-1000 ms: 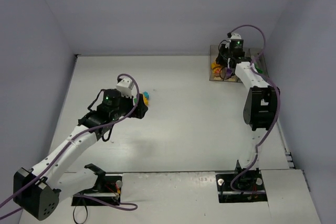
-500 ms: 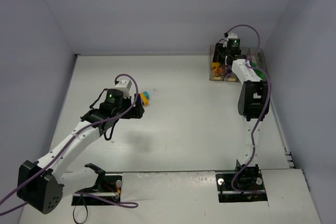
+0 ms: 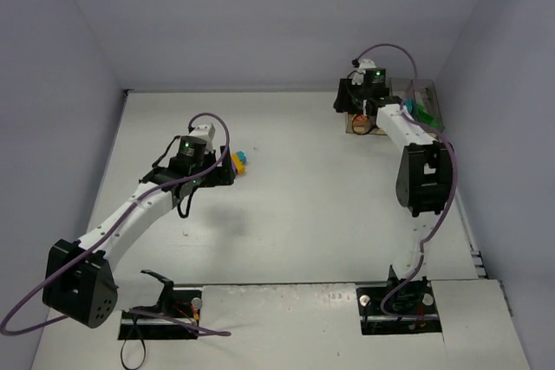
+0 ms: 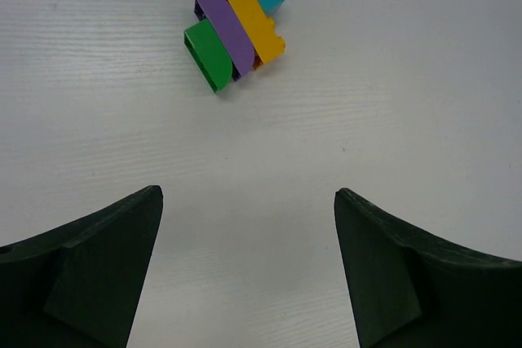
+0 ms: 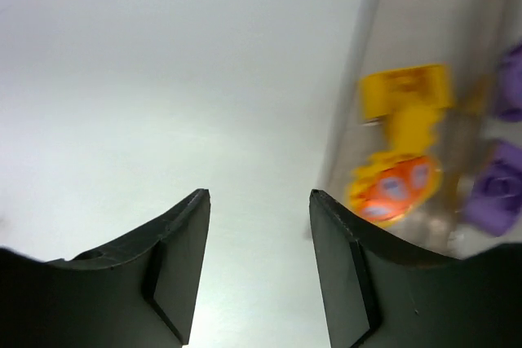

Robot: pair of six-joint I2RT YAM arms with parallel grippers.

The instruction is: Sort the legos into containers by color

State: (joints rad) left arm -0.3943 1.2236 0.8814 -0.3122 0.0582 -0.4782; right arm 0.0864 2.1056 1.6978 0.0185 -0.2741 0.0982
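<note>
A stuck-together cluster of legos [image 4: 235, 28], green, purple, yellow-orange and teal, lies on the white table ahead of my left gripper [image 4: 247, 194]. The left gripper is open and empty, apart from the cluster. In the top view the cluster [image 3: 239, 160] lies just right of the left gripper [image 3: 225, 171]. My right gripper [image 5: 258, 194] is partly open and empty over bare table just left of the containers [image 5: 352, 112]. A yellow brick [image 5: 405, 91], an orange-yellow rounded piece [image 5: 394, 189] and purple bricks [image 5: 496, 189] lie in the bins. The containers [image 3: 358, 124] stand at the back right.
Green pieces [image 3: 427, 114] show at the right end of the bin row. Grey walls close the table at the back, left and right. The right arm's forearm [image 3: 408, 132] reaches over the bins.
My right gripper has swung left, from above the bins to the table beside them. My left arm has shifted and turned a little near the lego cluster.
</note>
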